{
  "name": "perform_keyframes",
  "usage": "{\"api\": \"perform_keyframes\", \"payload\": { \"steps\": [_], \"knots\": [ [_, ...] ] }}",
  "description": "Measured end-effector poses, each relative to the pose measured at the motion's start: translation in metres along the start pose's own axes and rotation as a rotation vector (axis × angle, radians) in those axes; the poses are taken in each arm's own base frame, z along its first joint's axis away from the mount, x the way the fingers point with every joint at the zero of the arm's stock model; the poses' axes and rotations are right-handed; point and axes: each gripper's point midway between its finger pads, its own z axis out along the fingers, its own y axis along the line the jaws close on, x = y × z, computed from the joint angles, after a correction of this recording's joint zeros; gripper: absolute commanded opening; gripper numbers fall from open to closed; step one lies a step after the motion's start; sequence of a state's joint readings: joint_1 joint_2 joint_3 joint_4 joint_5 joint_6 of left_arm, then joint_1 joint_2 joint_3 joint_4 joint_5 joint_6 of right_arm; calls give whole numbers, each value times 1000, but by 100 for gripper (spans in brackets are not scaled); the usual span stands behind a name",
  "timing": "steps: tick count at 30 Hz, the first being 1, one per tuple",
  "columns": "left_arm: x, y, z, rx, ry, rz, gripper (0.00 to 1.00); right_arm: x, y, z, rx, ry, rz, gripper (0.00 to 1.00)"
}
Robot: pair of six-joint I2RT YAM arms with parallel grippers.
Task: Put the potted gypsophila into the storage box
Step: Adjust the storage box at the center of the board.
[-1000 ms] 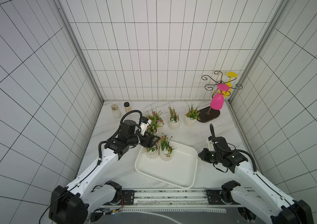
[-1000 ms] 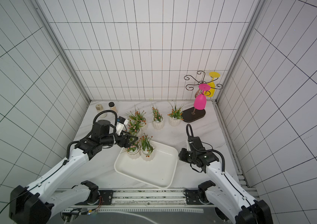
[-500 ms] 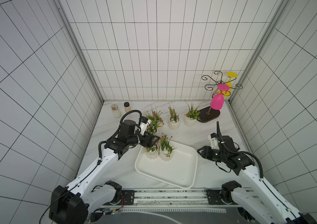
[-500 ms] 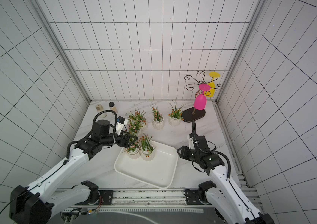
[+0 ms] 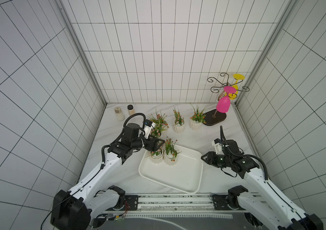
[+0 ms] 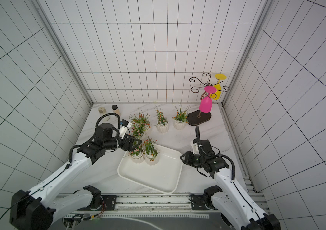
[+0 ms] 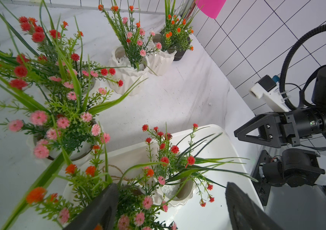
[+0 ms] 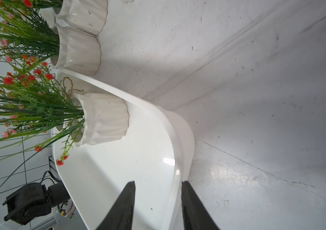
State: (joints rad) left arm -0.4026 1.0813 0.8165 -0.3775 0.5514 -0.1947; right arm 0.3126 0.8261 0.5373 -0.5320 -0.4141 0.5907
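Six in all, showing as potted gypsophila (image 5: 171,161): small white ribbed pots sprouting green grassy stems and pink or orange flowers; standing two side by side in the left far corner of the large shallow glossy white storage box (image 5: 178,175), four beyond it on the white marble tabletop (image 5: 198,139); sitting inside white grid-tiled walls (image 5: 158,59); counting two lidded jars (image 5: 119,114), one black wire rack (image 5: 215,119), one pink goblet (image 5: 223,105), one yellow goblet (image 5: 238,76); hovering the left gripper (image 7: 171,186), spread wide, over one boxed pot; straddling the box's rim with the right gripper (image 8: 158,182), slightly parted.
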Motion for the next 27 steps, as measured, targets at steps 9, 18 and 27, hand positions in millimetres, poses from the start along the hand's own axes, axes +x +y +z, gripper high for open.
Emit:
{"api": "perform_keyframes", "payload": {
  "steps": [9, 18, 27],
  "knots": [
    [0, 0, 0, 0, 0, 0, 84, 10, -9, 6, 15, 27, 29, 36],
    [0, 1, -1, 0, -1, -3, 84, 16, -14, 14, 13, 51, 55, 30],
    [-1, 2, -1, -2, -3, -8, 84, 13, -13, 20, 0, 57, 53, 23]
  ]
}}
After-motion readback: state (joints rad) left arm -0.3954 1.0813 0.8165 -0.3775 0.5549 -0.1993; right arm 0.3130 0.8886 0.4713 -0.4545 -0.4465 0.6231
